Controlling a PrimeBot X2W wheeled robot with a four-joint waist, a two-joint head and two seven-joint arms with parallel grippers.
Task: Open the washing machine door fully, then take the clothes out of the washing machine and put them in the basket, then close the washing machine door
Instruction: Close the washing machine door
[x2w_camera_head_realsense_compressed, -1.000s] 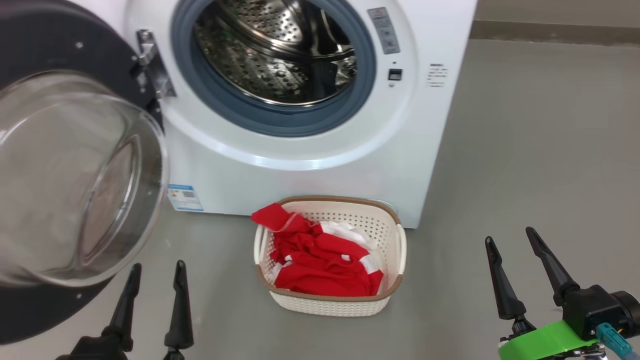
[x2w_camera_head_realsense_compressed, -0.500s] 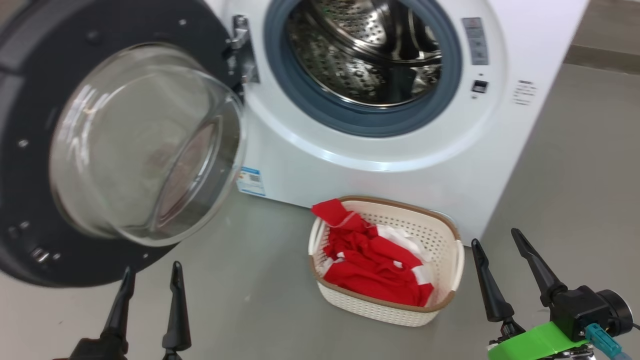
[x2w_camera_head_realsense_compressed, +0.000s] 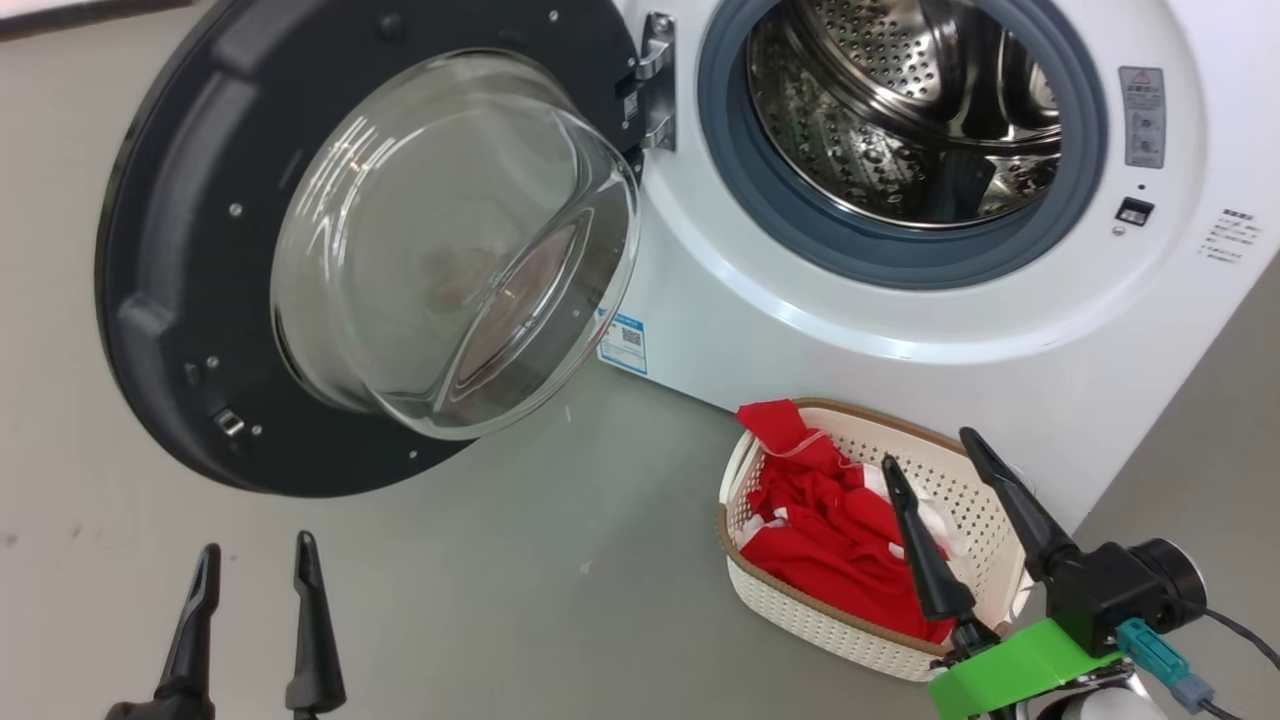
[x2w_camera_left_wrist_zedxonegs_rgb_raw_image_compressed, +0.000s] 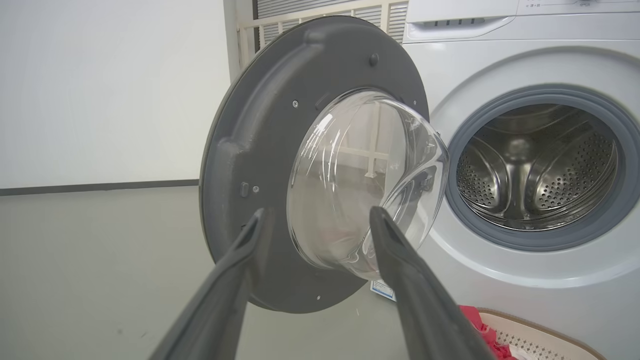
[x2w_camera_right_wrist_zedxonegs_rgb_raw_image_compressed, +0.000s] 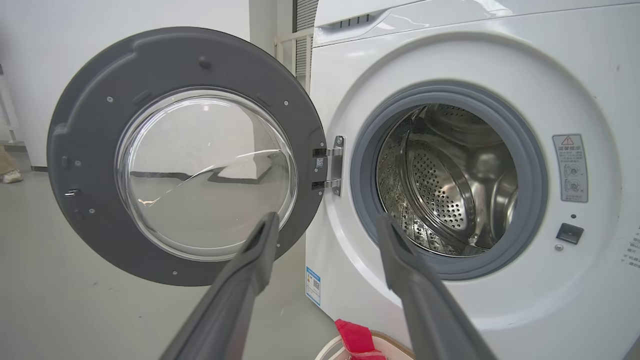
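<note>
Washing machine (x2w_camera_head_realsense_compressed: 900, 330): white front-loader standing on the floor. Its drum (x2w_camera_head_realsense_compressed: 900, 120) shows bare perforated steel, with no fabric visible inside.
Washing machine door (x2w_camera_head_realsense_compressed: 170, 250): swung wide open to the left of the opening, hung on the hinge (x2w_camera_head_realsense_compressed: 655, 80). It is probably rigid and fairly heavy and turns only about that hinge. To close it, push on the dark rim at the edge farthest from the hinge. The glass bowl (x2w_camera_head_realsense_compressed: 450, 250) looks smooth, slippery and breakable, so it is a poor place for contact.
Basket (x2w_camera_head_realsense_compressed: 830, 630): on the floor just in front of the washing machine. It is light plastic and likely to slide if knocked.
Clothes (x2w_camera_head_realsense_compressed: 830, 540): red and white, heaped inside the basket. They look soft, limp and light.
Left gripper (x2w_camera_head_realsense_compressed: 257, 545): jaws apart and empty, held low near the door without touching it.
Right gripper (x2w_camera_head_realsense_compressed: 928, 450): jaws apart and empty, in front of the basket in the head view.
</note>
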